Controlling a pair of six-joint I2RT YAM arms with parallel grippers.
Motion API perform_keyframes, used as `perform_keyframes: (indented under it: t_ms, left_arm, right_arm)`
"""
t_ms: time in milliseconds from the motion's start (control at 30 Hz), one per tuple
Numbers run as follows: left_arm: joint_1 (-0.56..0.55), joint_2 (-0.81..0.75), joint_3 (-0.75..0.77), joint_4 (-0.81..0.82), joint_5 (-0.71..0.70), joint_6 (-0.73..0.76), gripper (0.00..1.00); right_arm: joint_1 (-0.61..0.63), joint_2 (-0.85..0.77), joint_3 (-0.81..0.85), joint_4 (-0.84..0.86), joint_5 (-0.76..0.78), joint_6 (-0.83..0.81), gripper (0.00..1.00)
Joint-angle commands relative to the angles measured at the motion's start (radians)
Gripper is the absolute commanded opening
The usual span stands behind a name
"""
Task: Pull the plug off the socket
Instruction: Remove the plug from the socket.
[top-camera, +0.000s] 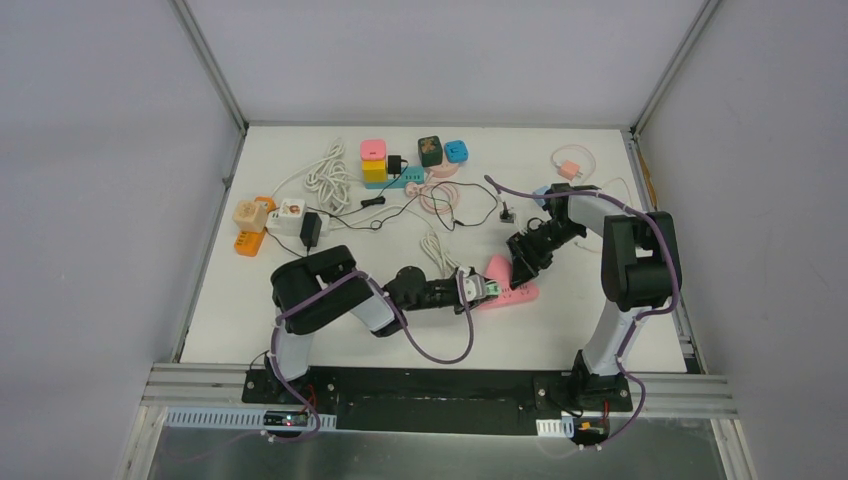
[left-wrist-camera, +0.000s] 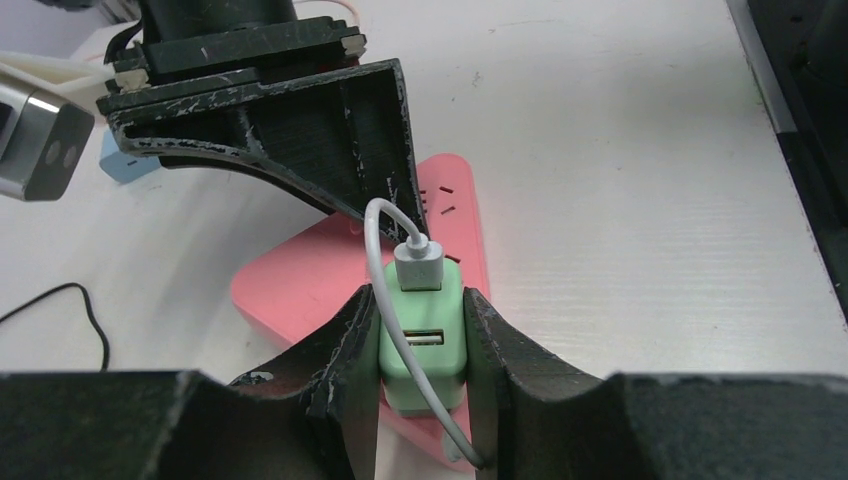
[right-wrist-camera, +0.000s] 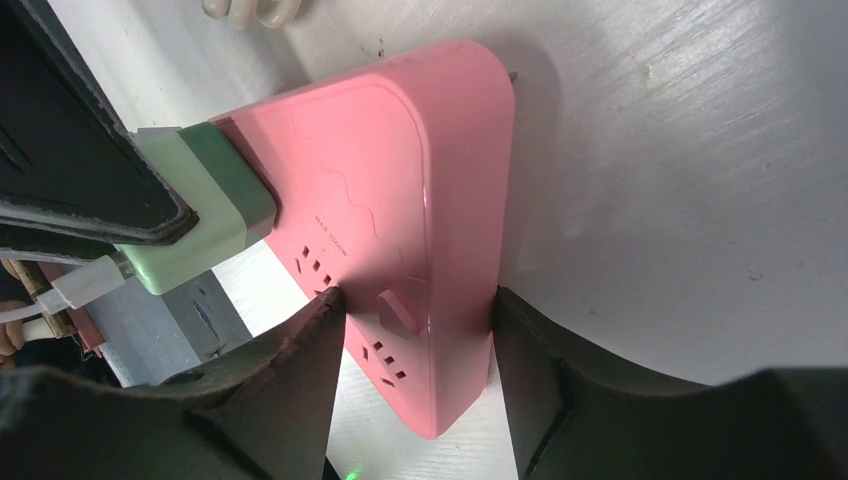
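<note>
W/ L end effector (left-wrist-camera: 420, 305): clamped narrow on 1 green plug (left-wrist-camera: 422, 355), seated in 1 pink socket strip (right-wrist-camera: 400, 180), mid surface (left-wrist-camera: 650, 200), toward near edge. W/ R end effector (right-wrist-camera: 417, 300): part-open, squeezing strip's two sides.

Socket (right-wrist-camera: 430, 180): pink plastic, smooth, satin sheen. Plug (left-wrist-camera: 445, 365) on the socket: pale green plastic, matt. Cable (left-wrist-camera: 372, 230) over the socket: white, smooth sheath. Left gripper (left-wrist-camera: 420, 295) and right gripper (right-wrist-camera: 417, 297) at the socket: black plastic, rough, edges scuffed white. Table (left-wrist-camera: 650, 200) under the socket: white, matt, fine linear grain.
</note>
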Motion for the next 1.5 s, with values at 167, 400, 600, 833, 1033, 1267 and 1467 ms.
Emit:
perform_keyframes:
  t_ms: [167, 400, 600, 833, 1033, 1267, 1467]
  left_arm:
    - [-0.048, -0.041, -0.031, 0.025, -0.029, 0.105, 0.00]
    - [0.020, -0.045, 0.023, 0.045, 0.024, -0.201, 0.00]
    - [0.019, -0.056, 0.015, 0.047, 0.043, -0.137, 0.00]
    - [-0.068, -0.056, -0.033, 0.047, -0.041, 0.129, 0.00]
    - [-0.072, -0.069, -0.018, 0.047, -0.050, 0.052, 0.00]
    - [-0.066, -0.091, 0.013, 0.046, -0.068, -0.090, 0.00]
    - [-0.080, -0.137, -0.006, -0.024, -0.093, 0.070, 0.00]
  right_arm:
    - [0.008, 0.004, 0.018, 0.095, 0.110, -0.029, 0.57]
    - [0.007, 0.004, 0.018, 0.095, 0.112, -0.029, 0.57]
    - [0.007, 0.005, 0.018, 0.096, 0.114, -0.027, 0.57]
    - [0.007, 0.006, 0.018, 0.100, 0.115, -0.022, 0.57]
    - [0.009, 0.007, 0.018, 0.107, 0.127, -0.014, 0.57]
    - [0.012, 0.005, 0.016, 0.115, 0.141, -0.003, 0.57]
    - [0.018, 0.011, 0.017, 0.120, 0.149, 0.001, 0.57]
